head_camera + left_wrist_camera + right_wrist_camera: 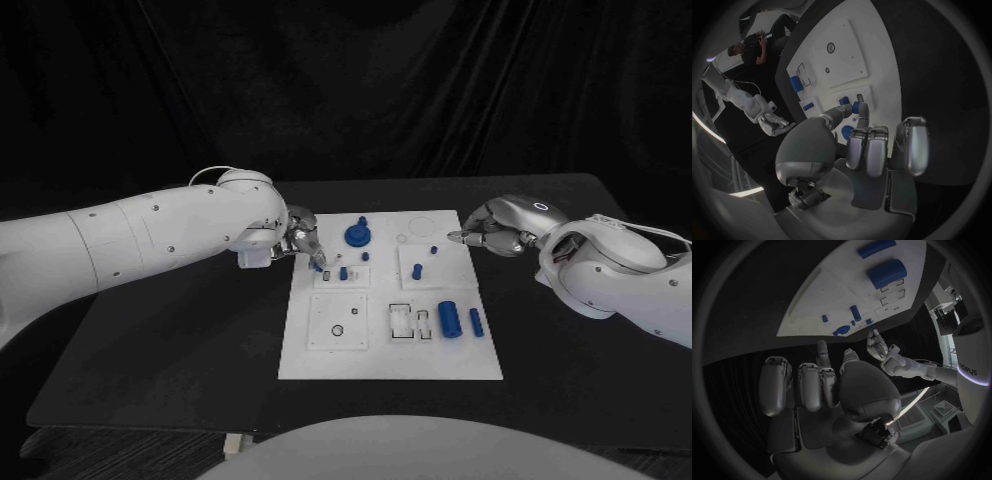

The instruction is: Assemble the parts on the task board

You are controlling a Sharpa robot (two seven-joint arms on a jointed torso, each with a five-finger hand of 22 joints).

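Head view: the white task board (389,350) lies at the centre of the black table (173,380). The left hand (300,238) sits at the board's ten o'clock edge, its fingertips over the board and holding a small blue peg (317,264) upright just above it. The right hand (488,230) rests at the board's two o'clock edge, fingers curled in, nothing visible in them. A blue knob-like part (358,235) stands at the board's eleven o'clock, a short blue peg (417,270) stands toward one o'clock, and a thick blue cylinder (450,318) with a thin blue pin (476,321) beside it lies at four o'clock.

Left wrist view: the left hand (857,150) pinches the small blue peg (856,107) between the thumb and one finger, over the task board (848,55); the other fingers are folded down together. The thick blue cylinder (795,84) lies farther along the board.

Right wrist view: the right hand (826,385) has its fingers folded side by side, empty, beside the edge of the task board (817,295). The thick blue cylinder (887,273) and the blue knob-like part (842,330) lie on it, and the left hand (879,347) reaches in just beyond the knob.
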